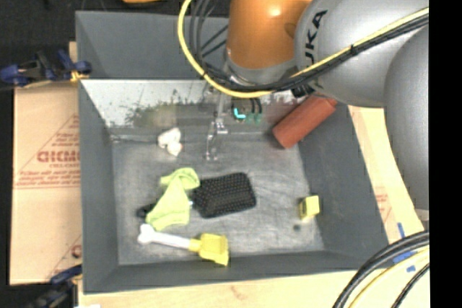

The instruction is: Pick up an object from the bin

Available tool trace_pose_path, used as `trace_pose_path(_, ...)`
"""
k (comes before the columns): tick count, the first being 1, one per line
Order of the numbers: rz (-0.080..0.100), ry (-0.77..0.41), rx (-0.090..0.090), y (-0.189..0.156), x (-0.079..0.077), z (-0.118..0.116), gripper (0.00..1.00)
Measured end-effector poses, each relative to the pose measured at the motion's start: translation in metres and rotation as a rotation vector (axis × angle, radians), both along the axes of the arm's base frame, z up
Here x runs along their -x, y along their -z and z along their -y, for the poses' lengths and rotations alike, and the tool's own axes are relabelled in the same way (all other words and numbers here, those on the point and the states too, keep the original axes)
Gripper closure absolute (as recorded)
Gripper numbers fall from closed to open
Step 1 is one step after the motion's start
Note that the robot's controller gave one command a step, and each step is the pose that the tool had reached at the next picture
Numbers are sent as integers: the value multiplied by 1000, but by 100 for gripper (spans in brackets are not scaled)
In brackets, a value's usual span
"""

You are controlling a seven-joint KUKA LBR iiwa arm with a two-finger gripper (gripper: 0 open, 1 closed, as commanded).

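Observation:
My gripper (pixel 213 144) hangs below the arm's orange cover, over the back middle of the bin floor, with nothing seen in it. A small white crumpled lump (pixel 170 141) lies just to its left. A black bristly block (pixel 225 193) lies a little in front of it, apart from it. A red-brown cylinder (pixel 303 120) leans against the back right wall, to the gripper's right.
A yellow-green cloth (pixel 175 196) lies against the black block's left side. A white stick with a yellow head (pixel 184 244) rests near the front wall. A small yellow piece (pixel 309 208) sits at the right. The arm covers the bin's back right.

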State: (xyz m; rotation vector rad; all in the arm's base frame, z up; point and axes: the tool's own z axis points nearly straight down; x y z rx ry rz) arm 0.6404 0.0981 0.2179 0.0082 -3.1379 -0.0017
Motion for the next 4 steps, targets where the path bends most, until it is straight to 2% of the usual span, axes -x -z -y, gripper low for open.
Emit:
trace_pose_path(1, 4, 0, 0, -3, 0, 0, 0)
trace_pose_path(2, 8, -69, 2, -43, -2, -9, 0)
trace_pose_path(3, 11, 267, -3, 143, 29, -12, 100)
trace_pose_path(4, 11, 267, -3, 143, 29, -12, 100)
